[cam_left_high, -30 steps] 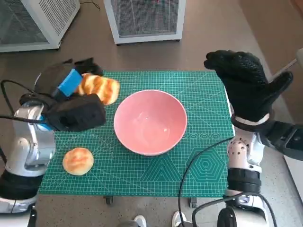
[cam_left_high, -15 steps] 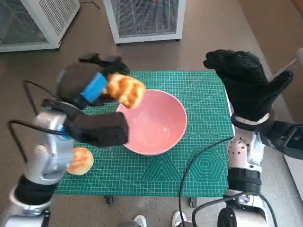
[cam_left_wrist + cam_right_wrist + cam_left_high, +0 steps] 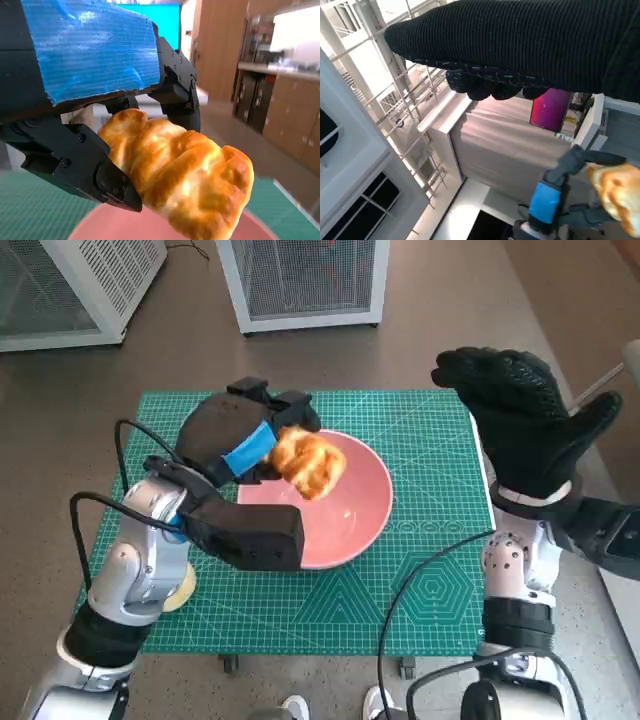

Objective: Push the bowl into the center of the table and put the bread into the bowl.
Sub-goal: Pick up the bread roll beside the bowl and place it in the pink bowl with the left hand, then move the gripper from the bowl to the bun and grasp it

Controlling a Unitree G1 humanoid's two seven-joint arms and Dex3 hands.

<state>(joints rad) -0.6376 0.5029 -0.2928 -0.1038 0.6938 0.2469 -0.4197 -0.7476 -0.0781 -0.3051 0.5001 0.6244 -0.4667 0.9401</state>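
Note:
The pink bowl [image 3: 355, 515] sits near the middle of the green cutting mat [image 3: 430, 580]. My left hand [image 3: 235, 440] holds a golden braided bread [image 3: 308, 462] in the air over the bowl's far-left part. The left wrist view shows its black fingers [image 3: 175, 85] clamped round the bread [image 3: 185, 185], with the bowl's rim [image 3: 90, 227] below. A round bun [image 3: 183, 587] peeks out from behind my left forearm on the mat. My right hand [image 3: 520, 420] hangs spread and empty above the mat's right edge. The right wrist view catches the left hand [image 3: 545, 200] and bread [image 3: 615, 192] from afar.
Two white mesh-fronted cabinets [image 3: 300, 280] stand on the floor beyond the table. Black cables [image 3: 410, 590] loop over the mat's front right. Shoes of a person [image 3: 295, 707] show below the table's front edge.
My left hand has carried the braided bread right from above the mat's left side, over the bowl. The right hand has stayed put.

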